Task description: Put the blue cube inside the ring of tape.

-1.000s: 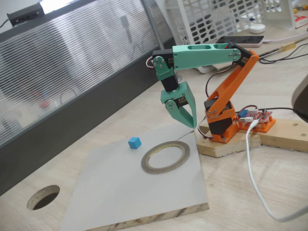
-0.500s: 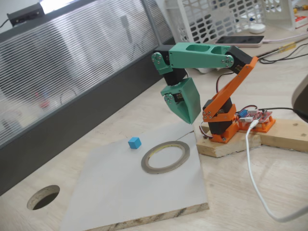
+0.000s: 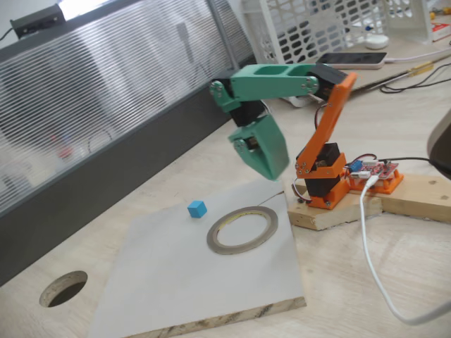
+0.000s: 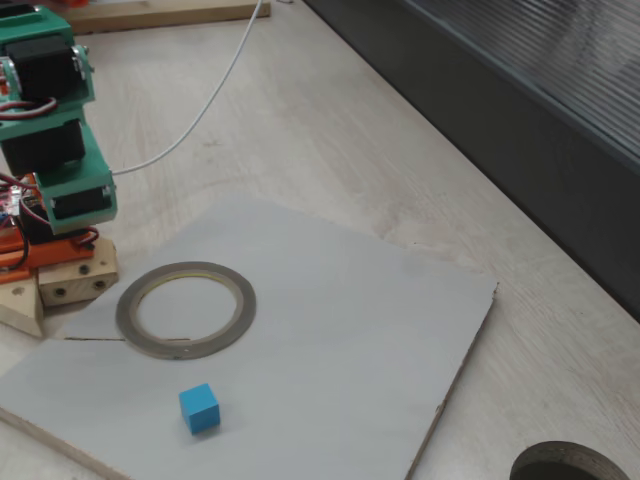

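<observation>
The blue cube [image 3: 196,208] [image 4: 199,408] lies on a pale grey board, a cube-width or two from the ring of tape [image 3: 233,249] [image 4: 245,305], outside it. The ring lies flat with nothing inside it. My green gripper [image 3: 272,175] hangs in the air above the board's far corner, pointing down, well above and to the right of the cube in a fixed view. Its fingers look closed into one wedge with nothing between them. The green wrist part [image 4: 62,180] stands at the left edge of a fixed view, beyond the ring.
The board [image 3: 176,289] [image 4: 350,330] rests on a wooden table. A round dark hole [image 3: 63,289] [image 4: 570,465] is cut in the table beside it. The orange arm base [image 3: 325,184], a red circuit board [image 3: 373,172] and a white cable [image 3: 366,239] sit to the right.
The upper arm has swung left and leaned forward, carrying the gripper leftwards and a little higher. The gripper has turned about its wrist. Cube and ring have not moved.
</observation>
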`<state>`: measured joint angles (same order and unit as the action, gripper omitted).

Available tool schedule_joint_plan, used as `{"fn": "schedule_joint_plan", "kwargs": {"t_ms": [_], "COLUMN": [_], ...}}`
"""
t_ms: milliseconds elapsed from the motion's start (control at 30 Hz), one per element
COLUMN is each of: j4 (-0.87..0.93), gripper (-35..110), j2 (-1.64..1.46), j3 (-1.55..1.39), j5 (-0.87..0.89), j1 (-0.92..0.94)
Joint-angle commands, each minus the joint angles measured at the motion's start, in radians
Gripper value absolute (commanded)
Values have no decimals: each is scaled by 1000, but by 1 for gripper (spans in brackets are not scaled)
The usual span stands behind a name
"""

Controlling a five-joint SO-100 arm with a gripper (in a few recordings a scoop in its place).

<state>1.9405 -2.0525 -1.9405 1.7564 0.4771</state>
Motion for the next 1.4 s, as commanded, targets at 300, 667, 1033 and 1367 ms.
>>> {"fn": "schedule_joint_plan", "kwargs": {"t_ms": [300, 667, 1033, 1367], "j4": [3, 2, -219, -265], "gripper": [0, 0, 0, 0], "j2": [627, 902, 939, 937], "j3": [841, 1091, 1092, 1081], "j5": [8, 8, 8, 8], "j1": [5, -67, -144, -143]}}
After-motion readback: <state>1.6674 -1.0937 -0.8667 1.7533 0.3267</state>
